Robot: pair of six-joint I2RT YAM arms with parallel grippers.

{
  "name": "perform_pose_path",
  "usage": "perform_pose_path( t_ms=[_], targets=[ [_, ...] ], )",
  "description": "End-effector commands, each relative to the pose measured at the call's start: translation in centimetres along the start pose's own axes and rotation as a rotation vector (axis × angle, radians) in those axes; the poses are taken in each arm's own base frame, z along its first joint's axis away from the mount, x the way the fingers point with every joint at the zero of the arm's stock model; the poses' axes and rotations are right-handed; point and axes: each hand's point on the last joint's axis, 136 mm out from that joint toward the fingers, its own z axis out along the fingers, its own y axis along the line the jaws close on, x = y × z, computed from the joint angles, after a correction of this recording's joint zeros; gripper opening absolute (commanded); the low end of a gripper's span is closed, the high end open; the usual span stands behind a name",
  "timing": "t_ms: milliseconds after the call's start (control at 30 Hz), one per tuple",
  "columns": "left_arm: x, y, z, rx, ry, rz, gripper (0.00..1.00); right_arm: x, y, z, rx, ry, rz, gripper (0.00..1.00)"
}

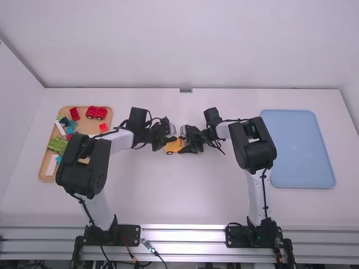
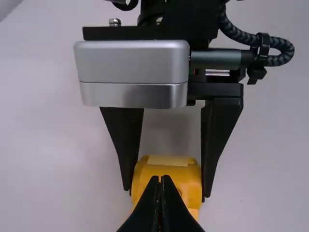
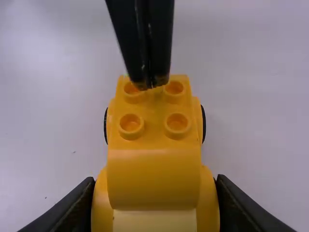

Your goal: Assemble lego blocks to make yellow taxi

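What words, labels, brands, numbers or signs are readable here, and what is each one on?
None that I can read.
Yellow car: no lettering on its studs or rounded top.
Silver casing: no readable print on the face in view.
Blue tray: no words or signs.
Red block with dark round marks: too small to tell whether it bears any print.

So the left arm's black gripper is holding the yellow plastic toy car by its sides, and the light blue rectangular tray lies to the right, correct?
Not quite: the right gripper holds the yellow car by its sides, as the right wrist view shows. The blue tray does lie to the right.
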Motion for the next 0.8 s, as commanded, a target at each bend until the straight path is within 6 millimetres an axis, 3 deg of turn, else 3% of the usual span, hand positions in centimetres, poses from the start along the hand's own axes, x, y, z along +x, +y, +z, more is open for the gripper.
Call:
perform_pose_path(
  t_ms=[0, 367, 767],
  targets=[
    [0.6, -0.7, 0.3, 0.047, -0.03, -0.029, 0.01, 1.7, -0.3, 0.0, 0.016, 0.058, 0.037, 0.34],
    [2.4, -0.8, 0.6, 0.034, 0.066, -0.057, 0.01, 1.7, -0.3, 0.0, 0.019, 0.059, 0.033, 0.34],
    [6.4, -0.8, 0.9, -0.033, 0.205, -0.147, 0.01, 1.6, -0.6, 0.0, 0.027, 0.057, 0.025, 0.34]
  ],
)
